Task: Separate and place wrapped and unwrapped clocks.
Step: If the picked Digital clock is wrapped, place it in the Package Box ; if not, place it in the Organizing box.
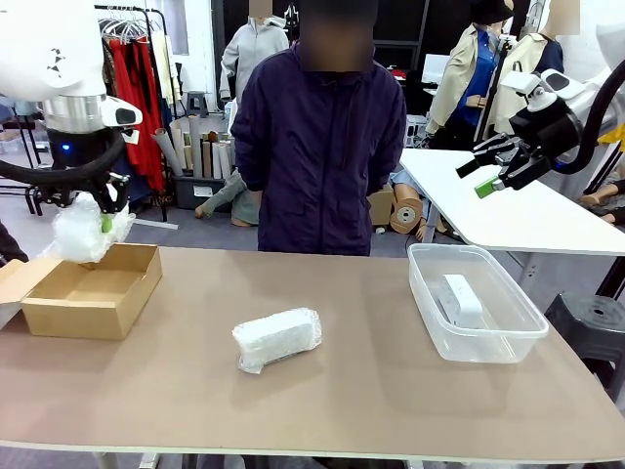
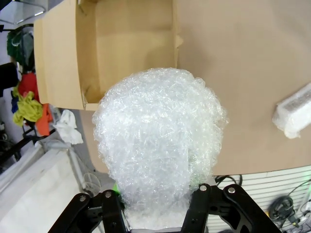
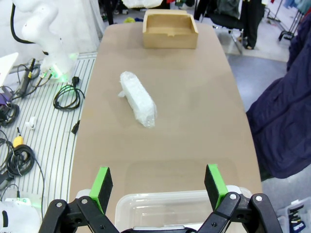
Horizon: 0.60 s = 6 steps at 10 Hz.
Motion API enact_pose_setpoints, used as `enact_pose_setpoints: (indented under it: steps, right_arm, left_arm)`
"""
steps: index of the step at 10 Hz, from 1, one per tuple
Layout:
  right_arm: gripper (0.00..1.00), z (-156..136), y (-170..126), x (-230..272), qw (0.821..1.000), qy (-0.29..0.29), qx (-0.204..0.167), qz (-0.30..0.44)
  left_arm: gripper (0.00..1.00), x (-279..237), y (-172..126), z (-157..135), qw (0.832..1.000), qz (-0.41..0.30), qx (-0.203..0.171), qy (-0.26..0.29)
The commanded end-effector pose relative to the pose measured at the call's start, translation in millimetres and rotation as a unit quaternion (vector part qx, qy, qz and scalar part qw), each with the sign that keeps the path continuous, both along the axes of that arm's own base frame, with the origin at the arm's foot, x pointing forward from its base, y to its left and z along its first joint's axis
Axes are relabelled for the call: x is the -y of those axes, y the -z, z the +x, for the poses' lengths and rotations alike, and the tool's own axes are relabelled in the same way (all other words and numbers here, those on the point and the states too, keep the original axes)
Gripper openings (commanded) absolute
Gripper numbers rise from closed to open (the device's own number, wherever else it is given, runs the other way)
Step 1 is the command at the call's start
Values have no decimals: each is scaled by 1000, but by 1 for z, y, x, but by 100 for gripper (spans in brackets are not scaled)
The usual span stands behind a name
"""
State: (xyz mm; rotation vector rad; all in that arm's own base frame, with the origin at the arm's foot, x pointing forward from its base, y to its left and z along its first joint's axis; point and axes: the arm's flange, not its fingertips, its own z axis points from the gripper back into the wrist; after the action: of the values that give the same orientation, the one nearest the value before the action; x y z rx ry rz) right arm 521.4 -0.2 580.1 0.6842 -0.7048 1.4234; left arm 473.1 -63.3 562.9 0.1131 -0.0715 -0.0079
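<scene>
My left gripper [image 1: 104, 219] is shut on a bubble-wrapped clock [image 1: 86, 231] and holds it just above the near right corner of the brown cardboard box [image 1: 93, 290]. In the left wrist view the same wrapped clock [image 2: 158, 143] bulges between the fingers, with the open box [image 2: 121, 46] below it. A second wrapped clock [image 1: 277, 339] lies on the table's middle, also seen as a long bundle [image 3: 138, 98] from the right wrist. A bare white clock [image 1: 461, 298] rests inside the clear plastic tub [image 1: 488, 344]. My right gripper [image 1: 480, 177] hangs open high above the tub's far right.
A person in a dark jacket [image 1: 319, 137] stands at the far edge of the brown table [image 1: 371, 391], hands out of sight. A white table [image 1: 508, 210] stands behind the tub. The tub's rim [image 3: 170, 201] lies right under my right gripper [image 3: 158, 182].
</scene>
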Motion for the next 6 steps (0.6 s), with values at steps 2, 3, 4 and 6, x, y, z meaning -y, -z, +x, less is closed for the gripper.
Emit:
enact_pose_setpoints:
  steps: [2, 3, 4, 6]
  right_arm:
    - [100, -5, 1, -1, 1000, -4, 5, -3]
    - [100, -5, 1, -1, 1000, -4, 5, -3]
    - [100, -5, 1, -1, 1000, -4, 5, -3]
    - [100, -5, 1, -1, 1000, -4, 5, -3]
  left_arm:
    - [0, -9, 5, 10, 1000, 15, -8, 8]
    - [0, -18, 10, 16, 999, 28, -10, 14]
    - [0, -26, 18, 21, 999, 37, -10, 21]
    - [0, -55, 33, 43, 998, 43, -3, 37]
